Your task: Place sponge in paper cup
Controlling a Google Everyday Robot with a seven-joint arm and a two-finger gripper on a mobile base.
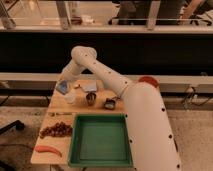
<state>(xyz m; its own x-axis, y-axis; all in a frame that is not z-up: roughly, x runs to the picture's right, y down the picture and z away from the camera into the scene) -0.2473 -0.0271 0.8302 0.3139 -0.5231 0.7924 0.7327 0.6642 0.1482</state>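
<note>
The light-blue sponge (62,88) sits at the tip of my gripper (64,86), near the table's back left corner. The gripper seems shut on it and holds it well above the wooden table (59,107). The short white paper cup (71,98) stands upright on the table, just below and to the right of the sponge in the picture. The sponge is apart from the cup and not over its mouth. My white arm (100,70) reaches in from the right, over the back of the table.
A dark metallic cup (91,98) and a dark small mug (110,104) stand right of the paper cup. A pale grey flat square (90,87) lies behind them. A green tray (100,141) fills the front right. A dark red cluster (55,131) and a red-orange piece (47,150) lie front left.
</note>
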